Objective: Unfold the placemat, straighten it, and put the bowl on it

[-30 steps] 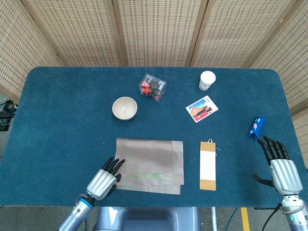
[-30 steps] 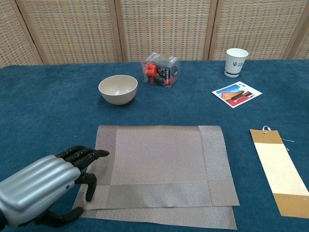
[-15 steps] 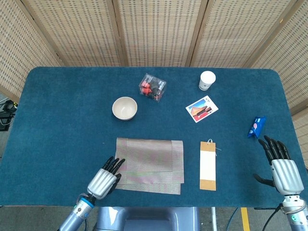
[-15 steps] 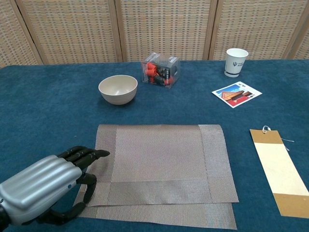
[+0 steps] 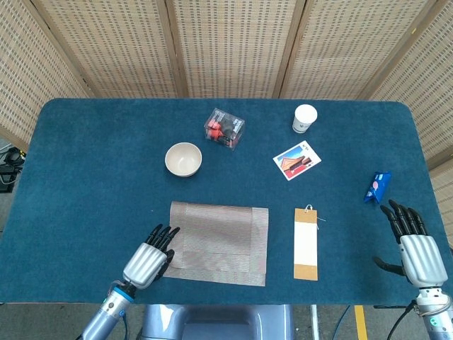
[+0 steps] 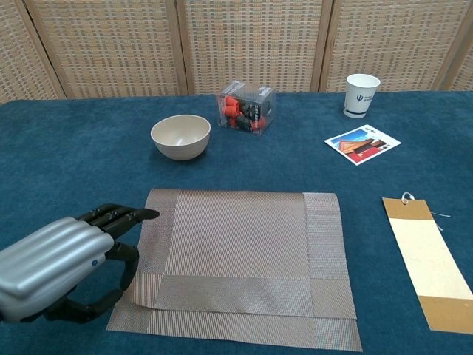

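The grey woven placemat [image 5: 219,243] [image 6: 236,266] lies folded in two near the table's front edge, its upper layer set slightly back from the lower one. My left hand [image 5: 148,261] [image 6: 66,266] is at its left edge. The fingers lie over the upper layer's edge and the thumb curls in beneath, so the hand pinches that layer, which is raised a little at its near left corner. The cream bowl [image 5: 183,159] [image 6: 180,136] stands upright and empty beyond the mat. My right hand [image 5: 414,244] hovers at the front right with its fingers spread, holding nothing; only the head view shows it.
A clear box of red and black items [image 5: 224,129] [image 6: 245,106] sits behind the bowl. A paper cup [image 5: 305,117], a picture card [image 5: 296,161], a brown-and-white tag [image 5: 306,243] and a blue packet [image 5: 377,185] lie to the right.
My left hand has moved a little left, drawing the placemat's upper layer with it. The two layers now line up more closely on the right. The right hand has hardly moved.
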